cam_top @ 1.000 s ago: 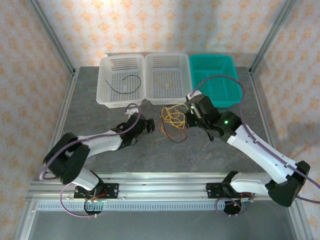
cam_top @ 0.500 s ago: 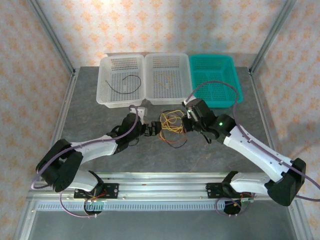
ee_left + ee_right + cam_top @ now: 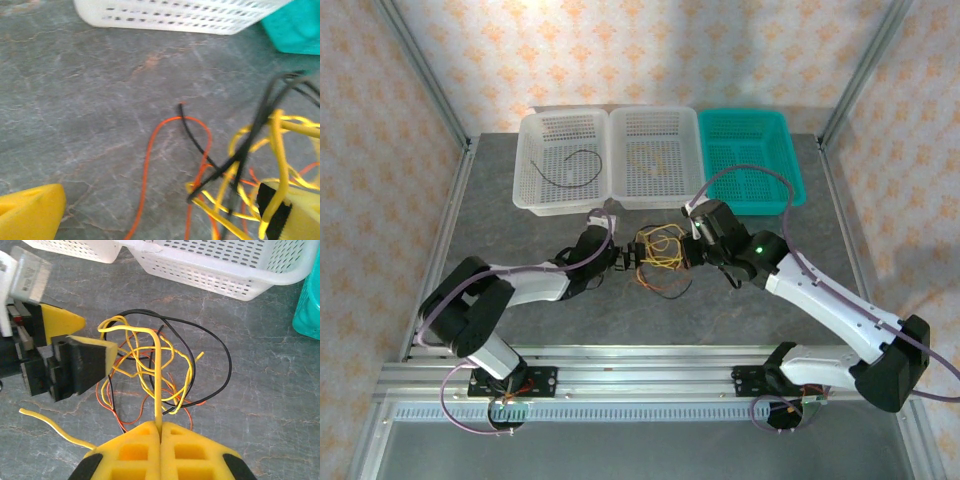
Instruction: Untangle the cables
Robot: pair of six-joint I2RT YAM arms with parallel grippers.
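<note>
**Two sorted, knot yet to do**

A black cable (image 3: pixel 570 166) and a yellow cable (image 3: pixel 650 160) lie in the white baskets (image 3: pixel 560 113). The tangle (image 3: pixel 662 250) (yellow, black, orange) sits mid-table. The right gripper (image 3: pixel 160 429) clamps a yellow strand (image 3: pixel 158 370), and the left gripper (image 3: pixel 628 256) gapes beside it.

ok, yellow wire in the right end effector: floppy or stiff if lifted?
Probably semi-stiff: the yellow wire stands arched from the shut right end effector. Likely drags the tangle along, since it runs through those loops.
</note>
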